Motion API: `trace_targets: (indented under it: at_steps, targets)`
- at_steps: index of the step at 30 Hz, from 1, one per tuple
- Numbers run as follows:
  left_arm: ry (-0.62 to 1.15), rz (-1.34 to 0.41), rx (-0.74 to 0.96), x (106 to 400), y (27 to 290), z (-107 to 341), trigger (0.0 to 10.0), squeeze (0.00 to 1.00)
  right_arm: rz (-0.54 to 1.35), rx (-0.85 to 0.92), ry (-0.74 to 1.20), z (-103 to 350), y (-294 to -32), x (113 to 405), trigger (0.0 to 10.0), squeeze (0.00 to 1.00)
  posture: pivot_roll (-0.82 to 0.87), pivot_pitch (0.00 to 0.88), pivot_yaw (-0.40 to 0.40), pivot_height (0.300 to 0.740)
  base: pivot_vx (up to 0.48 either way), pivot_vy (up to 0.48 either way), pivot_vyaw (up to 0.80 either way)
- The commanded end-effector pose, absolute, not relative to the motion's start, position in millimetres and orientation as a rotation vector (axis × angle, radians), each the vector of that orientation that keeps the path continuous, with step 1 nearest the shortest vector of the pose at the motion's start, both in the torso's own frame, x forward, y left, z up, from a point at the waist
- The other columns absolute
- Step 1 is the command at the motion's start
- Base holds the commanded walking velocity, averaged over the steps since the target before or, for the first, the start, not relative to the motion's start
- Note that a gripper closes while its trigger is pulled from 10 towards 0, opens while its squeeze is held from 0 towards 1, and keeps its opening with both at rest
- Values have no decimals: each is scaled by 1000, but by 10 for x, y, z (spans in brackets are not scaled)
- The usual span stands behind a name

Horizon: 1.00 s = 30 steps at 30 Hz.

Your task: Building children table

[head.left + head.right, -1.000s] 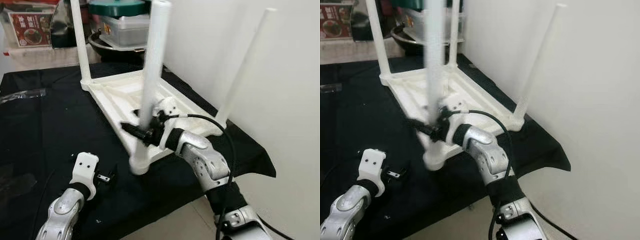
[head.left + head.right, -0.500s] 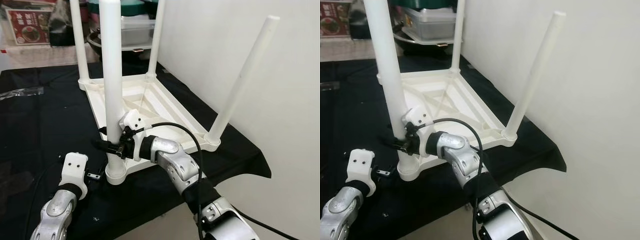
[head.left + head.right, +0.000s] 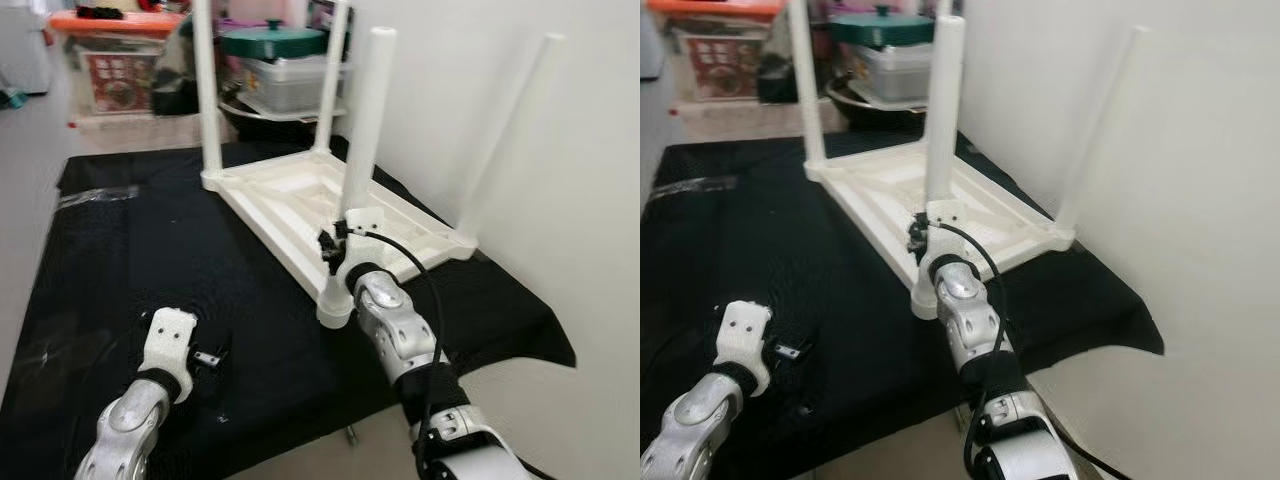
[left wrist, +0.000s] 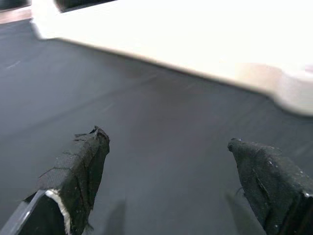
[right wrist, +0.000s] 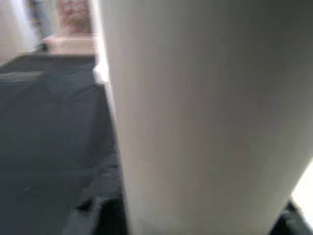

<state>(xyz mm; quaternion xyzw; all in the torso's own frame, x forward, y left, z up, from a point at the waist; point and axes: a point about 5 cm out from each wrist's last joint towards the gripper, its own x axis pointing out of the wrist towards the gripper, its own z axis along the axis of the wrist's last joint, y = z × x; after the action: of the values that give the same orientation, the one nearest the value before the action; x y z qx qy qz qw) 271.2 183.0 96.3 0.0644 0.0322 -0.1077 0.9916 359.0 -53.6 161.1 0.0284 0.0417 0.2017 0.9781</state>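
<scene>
A white children's table [image 3: 290,190] lies upside down on a black cloth [image 3: 140,260], its legs pointing up. The near leg [image 3: 365,120] stands in the near corner socket [image 3: 335,308]. My right gripper [image 3: 330,248] is shut on this leg just above the socket. In the right wrist view the leg [image 5: 195,112] sits very close and blurred. My left gripper [image 3: 215,357] rests low over the cloth, left of the near corner, and holds nothing. Its fingers [image 4: 83,166] stand wide apart in the left wrist view, with the table's rim [image 4: 186,58] beyond them.
A white wall [image 3: 570,140] runs close along the table's right side. Behind the cloth stand a green-lidded pot on a box [image 3: 275,50] and an orange-lidded bin [image 3: 115,50]. A clear plastic wrapper [image 3: 95,197] lies at the cloth's far left. The cloth's front edge [image 3: 330,420] drops to the floor.
The whole picture has shifted, so the head camera moved. The near leg, tilted and blurred a second ago, now leans to the right. My right gripper has stayed on it; the left has hardly moved.
</scene>
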Motion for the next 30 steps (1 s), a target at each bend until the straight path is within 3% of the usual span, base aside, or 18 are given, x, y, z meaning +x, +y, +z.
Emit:
trace_targets:
  at_steps: [1,3,4,5,6,7,9,11,15,16,19,20,23,24,25,27,30]
  targets:
    - [75,-235,137,2729,1798,951,10000,0,621,121,129,1521,-394,3502,10000,1000,164,0,-94,740,0,0,0]
    - [70,-235,138,2741,1805,969,10000,0,707,134,120,1557,-365,3488,10000,1000,168,0,-97,740,0,0,0]
    - [67,-227,144,2749,1839,983,10000,0,835,136,91,1632,-336,3463,10000,290,172,0,-101,740,0,0,0]
    - [67,-227,144,2749,1839,983,10000,0,835,136,91,1632,-336,3463,10000,290,172,0,-101,740,0,0,0]
    - [66,-220,149,2747,1877,990,10000,0,988,129,39,1731,-307,3415,10000,0,181,0,-107,740,0,0,0]
    - [67,-209,157,2735,1918,982,10000,0,1194,97,-35,1838,-268,3332,10000,0,192,0,-117,740,0,0,0]
    - [67,-209,157,2735,1918,982,10000,0,1194,97,-35,1838,-268,3332,10000,0,192,0,-117,740,0,0,0]
    - [69,-195,163,2719,1958,970,10000,0,1403,65,-81,1919,-197,3216,10000,0,197,0,-125,740,0,0,0]
    - [66,-191,156,2699,1929,963,10000,0,1549,44,-66,1858,-22,3060,10000,0,228,0,-142,740,0,0,0]
    - [64,-190,152,2687,1920,967,10000,0,1582,39,-57,1813,69,3002,6078,0,228,0,-142,740,0,0,0]
    - [62,-190,151,2682,1914,970,10000,0,1601,37,-55,1786,116,2972,6078,0,243,0,-150,740,0,0,0]
    - [63,-184,153,2675,1931,971,10000,0,1543,19,-37,1730,167,3008,0,0,247,0,-151,740,0,0,0]
    - [65,-177,157,2658,1968,973,10000,0,1293,-6,62,1601,203,3207,0,0,243,0,-147,740,0,0,0]
    - [68,-177,161,2652,1983,966,10000,0,1111,-22,110,1537,165,3337,0,0,234,0,-145,740,0,0,0]
    - [72,-177,163,2658,1990,952,10000,0,732,-46,213,1405,-70,3572,0,0,220,0,-138,740,0,0,0]
    - [72,-177,163,2658,1990,952,10000,0,732,-46,213,1405,-70,3572,0,0,220,0,-138,740,0,0,0]
    - [67,-201,157,2694,1902,958,10000,0,263,-79,291,1220,-641,3728,0,0,204,0,-123,740,0,0,0]
